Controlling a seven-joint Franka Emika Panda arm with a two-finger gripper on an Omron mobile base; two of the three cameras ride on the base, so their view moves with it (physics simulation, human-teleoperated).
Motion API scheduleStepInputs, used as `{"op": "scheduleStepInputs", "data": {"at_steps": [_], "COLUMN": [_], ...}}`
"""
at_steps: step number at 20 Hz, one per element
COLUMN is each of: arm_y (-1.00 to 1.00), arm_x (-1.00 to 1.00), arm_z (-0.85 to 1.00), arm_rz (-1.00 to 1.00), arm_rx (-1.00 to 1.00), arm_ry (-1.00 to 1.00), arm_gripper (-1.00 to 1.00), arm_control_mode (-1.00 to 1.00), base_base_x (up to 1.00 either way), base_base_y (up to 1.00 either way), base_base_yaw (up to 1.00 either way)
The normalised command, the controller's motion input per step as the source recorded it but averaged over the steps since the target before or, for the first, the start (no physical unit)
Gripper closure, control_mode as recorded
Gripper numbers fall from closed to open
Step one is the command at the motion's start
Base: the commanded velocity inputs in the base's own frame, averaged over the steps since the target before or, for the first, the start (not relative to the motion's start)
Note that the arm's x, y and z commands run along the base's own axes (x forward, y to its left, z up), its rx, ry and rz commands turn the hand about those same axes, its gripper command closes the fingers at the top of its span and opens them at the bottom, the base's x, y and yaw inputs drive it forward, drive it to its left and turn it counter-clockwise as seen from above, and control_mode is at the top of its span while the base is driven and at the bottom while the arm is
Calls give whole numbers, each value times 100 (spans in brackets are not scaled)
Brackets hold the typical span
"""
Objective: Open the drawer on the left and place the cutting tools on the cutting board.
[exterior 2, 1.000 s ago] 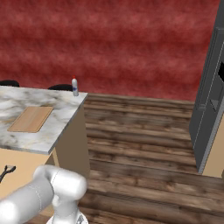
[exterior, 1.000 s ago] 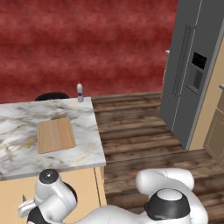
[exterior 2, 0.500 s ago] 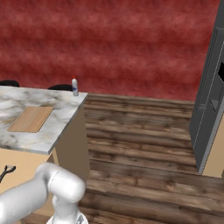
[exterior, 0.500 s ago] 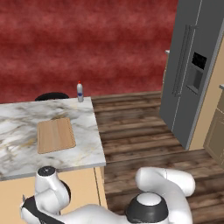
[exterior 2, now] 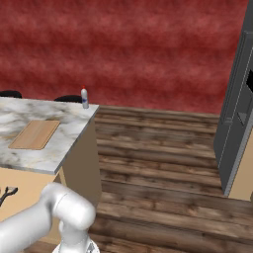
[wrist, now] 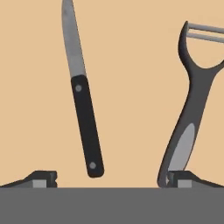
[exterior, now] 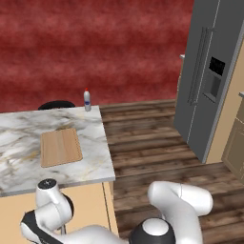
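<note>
- Lower than a second ago, the arm's white elbow now sits near the bottom edge of the left base view; board and bottle have not shifted.
- Gripper (wrist: 112, 180): fingers spread wide, holding nothing, its two dark tips at the bottom corners of the hand view.
- Knife (wrist: 82, 92): between the tips, nearer the left one, slim grey blade pointing away, black riveted handle toward the gripper, lying on the tan drawer floor (wrist: 135, 65).
- Peeler (wrist: 190, 100): dark-grey, Y-headed, just by the right tip, head away.
- Cutting board (exterior: 60, 147): light wood, bare, on the marble counter (exterior: 19, 138) above the arm.
- Bottle (exterior: 87, 100): upright at the counter's far corner.
</note>
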Motion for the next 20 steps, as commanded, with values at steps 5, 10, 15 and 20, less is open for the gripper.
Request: {"op": "scheduleStepInputs", "data": {"at_steps": [5, 10, 15, 20], "arm_y": [25, 16, 17, 18], "arm_x": [0, 0, 0, 0], "arm_z": [-22, -30, -28, -33], "arm_rz": [0, 0, 0, 0], "arm_rx": [-10, -7, -2, -1], "arm_ry": [0, 0, 0, 0], "arm_gripper": [-100, -100, -100, -100], "arm_control_mode": [-100, -100, -100, -100], "base_base_x": [0, 0, 0, 0], "base_base_y": [0, 0, 0, 0], "base_base_yaw": [0, 0, 0, 0]}}
